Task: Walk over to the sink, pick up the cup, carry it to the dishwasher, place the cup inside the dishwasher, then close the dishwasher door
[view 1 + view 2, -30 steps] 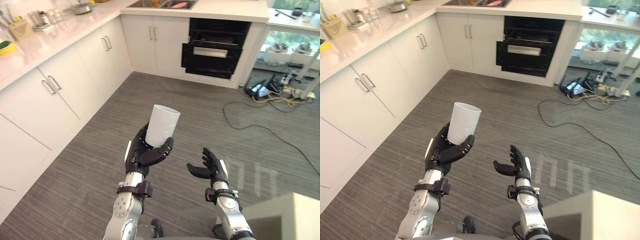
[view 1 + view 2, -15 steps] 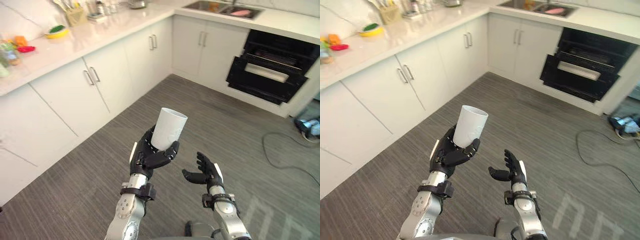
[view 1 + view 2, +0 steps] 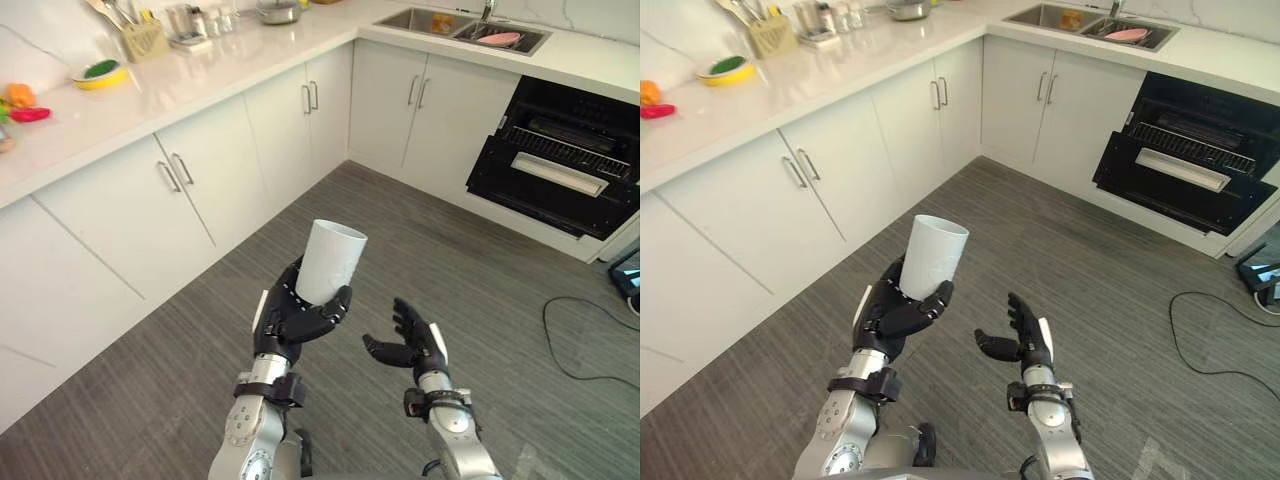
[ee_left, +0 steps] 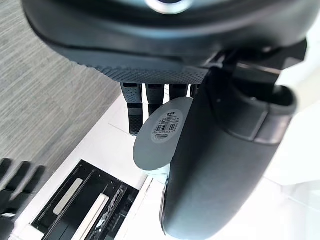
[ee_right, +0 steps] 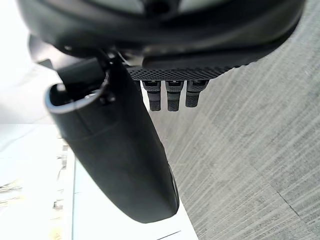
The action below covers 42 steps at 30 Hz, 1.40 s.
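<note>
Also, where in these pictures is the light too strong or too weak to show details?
Left eye view: the countertop reflects bright light; the inside of the dishwasher is dark. Left wrist view: the base of the cup lies in shade under the left hand, the cabinets behind it washed out. Right wrist view: the pale area beside the right hand is nearly blank white.
</note>
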{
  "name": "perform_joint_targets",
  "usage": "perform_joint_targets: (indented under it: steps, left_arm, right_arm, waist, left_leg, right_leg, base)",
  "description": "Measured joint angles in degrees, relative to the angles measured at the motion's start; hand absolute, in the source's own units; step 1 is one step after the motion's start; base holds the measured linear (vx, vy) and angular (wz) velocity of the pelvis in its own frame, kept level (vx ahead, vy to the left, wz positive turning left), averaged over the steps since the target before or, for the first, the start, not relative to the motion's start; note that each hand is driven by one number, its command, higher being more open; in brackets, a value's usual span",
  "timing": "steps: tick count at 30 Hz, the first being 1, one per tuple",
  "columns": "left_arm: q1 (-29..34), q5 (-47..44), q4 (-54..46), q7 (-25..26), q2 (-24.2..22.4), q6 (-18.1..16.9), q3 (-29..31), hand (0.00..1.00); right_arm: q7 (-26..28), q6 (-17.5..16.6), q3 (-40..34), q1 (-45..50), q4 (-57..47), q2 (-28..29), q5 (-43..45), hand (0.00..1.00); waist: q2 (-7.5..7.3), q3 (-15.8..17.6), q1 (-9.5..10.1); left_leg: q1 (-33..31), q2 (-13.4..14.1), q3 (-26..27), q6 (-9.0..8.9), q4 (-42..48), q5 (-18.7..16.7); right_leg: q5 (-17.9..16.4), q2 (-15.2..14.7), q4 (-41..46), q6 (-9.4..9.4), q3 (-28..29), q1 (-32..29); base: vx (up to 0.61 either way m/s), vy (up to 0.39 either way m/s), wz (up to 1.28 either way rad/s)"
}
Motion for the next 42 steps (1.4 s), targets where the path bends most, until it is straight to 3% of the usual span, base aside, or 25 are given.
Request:
perform_joint_targets:
  steps: [1, 2, 3, 7, 10, 11, 12, 14, 15, 16, 18, 20, 23, 25, 27, 29, 30, 31, 32, 33, 34, 37, 38, 40, 42]
  left_arm:
    - [-0.14, 0.02, 0.01, 0.00, 0.34, 0.06, -0.04, 0.30]
    - [-0.12, 0.14, 0.04, 0.00, 1.11, 0.28, -0.26, 0.30]
    - [-0.04, 0.53, 0.18, 0.01, 2.11, 0.42, -0.58, 0.30]
    - [-0.08, 1.16, -0.29, 0.01, 2.27, -0.02, -0.71, 0.30]
    - [-0.02, 1.14, -0.11, 0.13, 2.65, -0.09, -0.77, 0.30]
    - [-0.09, 1.14, 0.06, 0.18, 2.66, -0.10, -0.77, 0.30]
    - [-0.17, 1.14, 0.17, 0.18, 2.64, -0.10, -0.82, 0.30]
    - [-0.21, 1.17, 1.24, 0.16, 2.59, -0.10, -1.00, 0.30]
    - [-0.43, 1.16, 2.54, 0.11, 1.58, -0.05, -1.15, 0.30]
    - [-0.64, 1.18, 3.55, 0.15, 0.76, 0.01, -1.50, 0.30]
    - [-1.28, 1.18, 4.19, 0.15, -0.62, 0.23, -1.55, 0.30]
    - [-0.46, 1.16, 4.13, 0.12, -1.60, 0.29, -1.42, 0.30]
    - [1.82, 1.14, 1.41, 0.00, -2.22, 0.25, -1.52, 0.30]
    - [2.29, 1.14, 0.56, -0.01, -2.51, 0.25, -1.38, 0.30]
    - [2.43, 1.13, 0.43, 0.01, -2.62, 0.26, -0.61, 0.30]
    - [2.46, 1.13, 0.44, 0.02, -2.76, 0.27, 0.29, 0.30]
    - [2.45, 1.12, 0.41, 0.05, -2.88, 0.26, 0.83, 0.30]
    - [2.45, 1.12, 0.35, 0.08, -2.89, 0.26, 1.05, 0.30]
    - [2.49, 1.12, 0.17, 0.12, -2.81, 0.26, 1.13, 0.30]
    - [2.25, 1.13, -0.04, 0.14, -2.55, 0.26, 1.42, 0.30]
    - [2.10, 1.13, -0.03, 0.16, -2.55, 0.26, 1.40, 0.30]
    - [1.80, 1.16, 0.05, 0.19, -1.52, 0.43, 0.51, 0.30]
    - [1.83, 1.15, 0.10, 0.41, -0.53, 0.54, 0.51, 0.30]
    - [1.78, 1.18, 0.04, 0.82, 0.30, 0.39, 0.72, 0.30]
    - [1.44, 1.17, -0.11, 0.87, 0.37, 0.05, 0.68, 0.30]
  right_arm:
    - [0.15, 0.01, -0.03, -0.28, 0.00, 0.45, -0.04, 0.90]
    - [0.34, 0.06, -0.02, -0.75, 0.13, 1.01, -0.09, 0.90]
    - [0.49, 0.06, 0.00, -1.17, 0.55, 1.50, -0.12, 0.90]
    - [0.94, -0.03, 0.21, -3.21, 0.84, 2.23, -0.67, 0.90]
    - [1.27, -0.03, 0.81, -4.81, 1.01, 2.52, -0.67, 0.90]
    - [1.37, -0.02, 0.88, -5.03, 1.39, 2.48, -0.65, 0.90]
    - [1.50, 0.04, 0.89, -5.00, 1.74, 2.29, -0.65, 0.90]
    - [1.54, 0.06, 0.91, -3.99, 1.81, 1.61, -0.61, 0.90]
    - [1.54, 0.16, 0.90, -4.01, 2.32, 0.87, -0.61, 0.90]
    - [1.51, 0.34, 0.65, -3.97, 2.52, -0.37, -0.54, 0.90]
    - [1.37, 0.46, -0.03, -3.24, 2.21, -1.03, 0.03, 0.90]
    - [0.57, 0.55, 0.40, 0.50, -1.92, -0.85, 0.65, 0.90]
    - [0.16, -0.16, 0.67, 1.55, -6.67, -0.10, 2.02, 0.90]
    - [0.13, -0.40, 0.61, 0.47, -6.39, -0.15, 2.69, 0.90]
    - [0.19, -0.38, 0.46, -0.76, -4.63, -0.20, 2.71, 0.90]
    - [0.17, -0.35, -0.12, -1.48, -2.64, -0.32, 2.70, 0.90]
    - [0.03, -0.29, -0.22, -2.08, -1.35, -0.88, 2.71, 0.90]
    - [0.00, -0.27, -0.26, -2.18, -0.83, -1.09, 2.71, 0.90]
    - [-0.13, -0.16, -0.37, -1.99, -0.37, -1.16, 2.70, 0.90]
    - [-0.27, -0.15, -0.45, -1.95, -0.35, -0.76, 2.66, 0.90]
    - [-0.27, -0.15, -0.51, -2.01, -0.34, -0.72, 2.64, 0.90]
    - [-0.21, -0.14, -1.78, -2.47, 0.46, 0.18, 2.28, 0.90]
    - [-0.22, -0.13, -1.91, -2.92, 1.59, 1.02, 2.15, 0.90]
    - [-0.01, -0.14, -1.56, -3.68, 2.94, 1.78, 2.10, 0.90]
    - [0.24, -0.23, -1.40, -4.34, 2.93, 2.12, 1.72, 0.90]
  waist:
    - [-0.43, 0.23, -0.22]
    - [-1.08, 0.42, -1.01]
    - [-1.40, 0.43, -1.85]
    - [-1.38, 0.30, -2.09]
    - [-1.23, 0.36, -2.39]
    - [-0.90, 0.45, -3.13]
    - [-0.92, 0.35, -3.87]
    - [-1.53, -0.13, -5.21]
    - [0.19, -0.46, -5.12]
    - [1.62, -1.08, -5.10]
    - [2.64, -0.37, -5.08]
    - [2.90, -0.01, -3.94]
    - [2.69, -0.14, -2.19]
    - [2.72, -0.31, -1.20]
    - [2.54, -0.21, -0.40]
    - [2.31, -0.08, -0.29]
    - [2.43, -0.16, -0.16]
    - [2.44, -0.19, 0.13]
    - [2.24, -0.48, 0.58]
    - [1.45, -0.97, 0.31]
    - [0.88, -1.05, 0.09]
    - [-0.48, -0.67, -0.64]
    - [-1.02, -0.70, -1.40]
    - [-0.97, -0.72, -1.44]
    - [-1.02, -0.77, -1.56]
  left_leg:
    - [1.27, -0.69, 0.68, 0.39, -0.47, -1.00]
    - [3.93, -1.81, 1.48, 1.21, -1.83, -1.87]
    - [7.33, -2.47, 1.88, 1.93, -3.64, -2.46]
    - [15.93, -1.65, 3.32, 1.46, -10.87, -3.11]
    - [20.70, 0.07, 5.74, -0.14, -15.07, -3.81]
    - [22.59, 1.07, 6.10, -1.13, -16.78, -3.96]
    - [24.05, 1.83, 6.20, -2.41, -17.40, -4.57]
    - [26.96, 1.91, 5.51, -5.16, -17.40, -6.30]
    - [27.72, 3.19, 5.46, -5.75, -17.30, -6.70]
    - [26.79, 5.06, 4.34, -5.86, -14.31, -6.64]
    - [23.44, 7.86, 2.10, -6.82, -2.74, -5.86]
    - [17.45, 12.33, 0.97, -6.52, 18.11, 2.09]
    - [8.52, 14.33, 2.10, -5.29, 27.48, -1.85]
    - [4.40, 13.00, 2.25, -4.53, 23.31, -4.18]
    - [1.16, 9.63, 1.87, -4.55, 10.65, -4.75]
    - [-0.08, 6.44, 1.40, -5.31, 0.31, -3.13]
    - [0.09, 4.77, 1.40, -5.17, -6.40, -0.04]
    - [0.38, 4.21, 1.51, -4.46, -7.93, 3.19]
    - [1.55, 3.11, 1.80, -1.94, -8.27, 7.51]
    - [1.55, 1.52, 2.43, 0.55, -6.31, 6.77]
    - [1.74, 0.71, 2.77, 1.13, -5.76, 5.34]
    - [6.02, -2.45, 3.09, 3.36, -6.24, 1.78]
    - [9.15, -3.58, 2.53, 4.12, -7.34, 0.82]
    - [14.87, -3.51, 1.85, 4.32, -10.67, 0.17]
    - [17.68, -3.20, 1.14, 3.80, -13.52, -0.33]
  right_leg:
    - [-0.18, -0.99, 6.02, 0.59, 0.60, -2.31]
    - [1.12, -2.90, 16.75, 3.40, 1.00, -6.64]
    - [1.54, -4.19, 25.15, 4.06, 0.91, -9.30]
    - [-0.70, -3.76, 30.52, 0.05, -3.46, -17.11]
    - [-0.81, -1.99, 21.82, -1.57, -7.97, -23.98]
    - [1.07, -0.47, 14.66, -2.31, -9.50, -25.44]
    - [6.04, 1.55, 6.40, -3.02, -9.86, -25.89]
    - [20.22, 2.66, 1.27, -4.68, -8.14, -24.70]
    - [19.32, 3.88, 2.18, -5.11, -8.78, -24.38]
    - [17.53, 5.00, 1.97, -5.89, -9.79, -23.34]
    - [15.57, 6.70, 0.97, -7.10, -11.23, -19.75]
    - [13.59, 9.01, -3.16, -8.09, -11.38, -11.26]
    - [11.51, 10.01, -7.31, -8.84, -9.77, -4.94]
    - [11.22, 9.92, -9.31, -8.64, -8.89, -2.90]
    - [10.43, 8.88, -11.32, -7.87, -8.10, 0.20]
    - [9.62, 7.31, -11.73, -5.97, -7.94, 2.16]
    - [8.58, 6.41, -11.92, -4.51, -7.50, 3.17]
    - [7.88, 5.97, -11.96, -3.60, -7.11, 3.58]
    - [6.25, 4.94, -11.72, -2.04, -6.38, 4.83]
    - [3.93, 2.83, -9.93, -0.51, -6.27, 5.17]
    - [3.11, 1.73, -7.61, 0.30, -6.17, 4.46]
    - [3.40, -3.49, 19.01, 2.74, -5.06, -5.49]
    - [3.09, -5.02, 28.04, 2.24, -4.81, -8.27]
    - [1.87, -4.74, 33.67, 0.10, -5.61, -12.13]
    - [1.29, -3.81, 32.80, -0.86, -6.49, -15.64]
  base:
    - [0.35, 0.255, -0.25]
    - [0.42, 0.258, -0.18]
    - [0.36, 0.183, -0.13]
    - [0.31, 0.080, -0.30]
    - [0.33, -0.027, -0.44]
    - [0.46, -0.083, -0.17]
    - [0.49, -0.104, -0.06]
    - [0.46, -0.102, 0.12]
    - [0.51, -0.119, 0.03]
    - [0.47, -0.136, -0.05]
    - [0.45, -0.164, 0.12]
    - [0.41, -0.129, 0.02]
    - [0.35, -0.061, -0.20]
    - [0.21, 0.019, -0.21]
    - [0.38, 0.110, -0.13]
    - [0.43, 0.213, -0.03]
    - [0.31, 0.169, -0.11]
    - [0.40, 0.262, -0.27]
    - [0.44, 0.298, -0.21]
    - [0.53, 0.343, -0.14]
    - [0.45, 0.292, 0.02]
    - [0.44, 0.282, 0.14]
    - [0.38, 0.170, 0.25]
    - [0.44, 0.153, 0.15]
    - [0.37, 0.066, 0.14]
